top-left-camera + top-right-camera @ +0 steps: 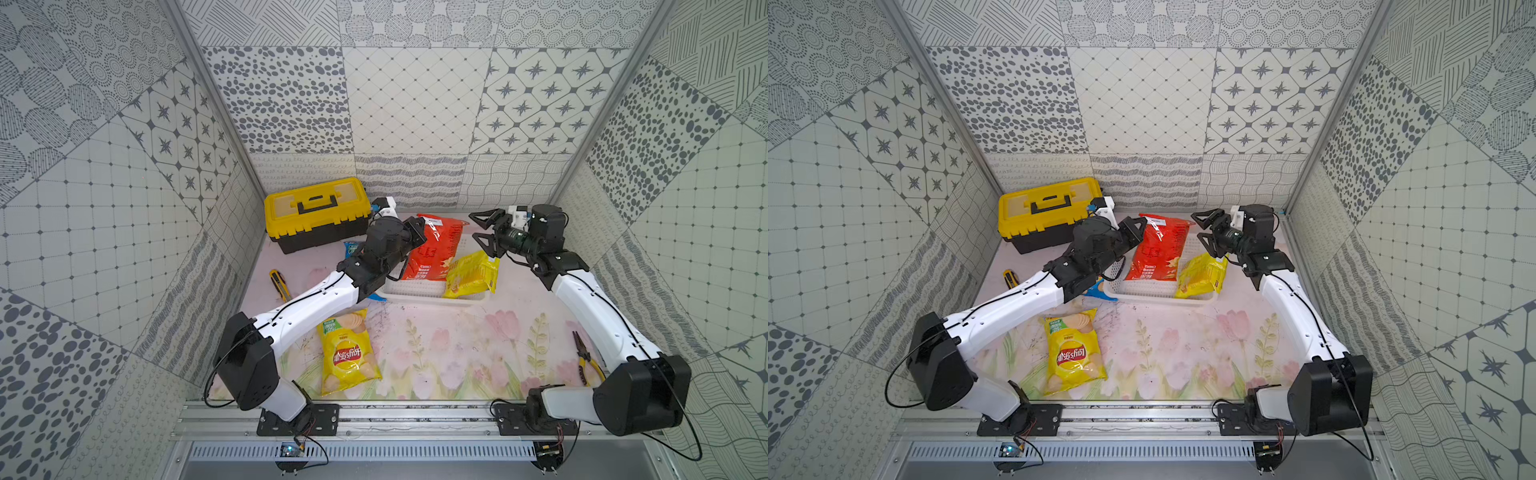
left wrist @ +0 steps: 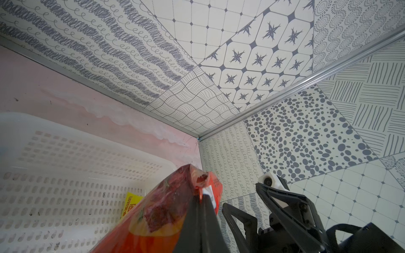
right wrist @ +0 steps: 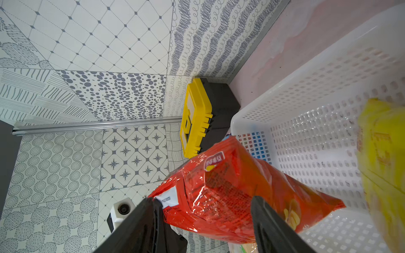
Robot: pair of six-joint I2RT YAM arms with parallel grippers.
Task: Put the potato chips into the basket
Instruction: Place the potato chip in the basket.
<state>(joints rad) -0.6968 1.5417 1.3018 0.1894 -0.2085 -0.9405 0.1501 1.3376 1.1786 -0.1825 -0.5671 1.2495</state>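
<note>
We hold the red bag (image 1: 436, 249) slanting over the white basket (image 1: 424, 297).
Its glossy, crinkled foil leans with the lower end inside the perforated plastic walls, and the top corner is pinched flat in our left claw (image 1: 420, 227). A yellow bag (image 1: 471, 274) slumps over the basket's near right rim, with bare mesh floor between the two. Our right claw (image 1: 472, 227) stands with jaws apart near the red bag's far corner. A blue bag (image 1: 352, 248) peeks from under the left arm beside the basket. A second yellow bag (image 1: 347, 353) lies flat on the flowered desk (image 1: 457, 353), with open surface to its right.
</note>
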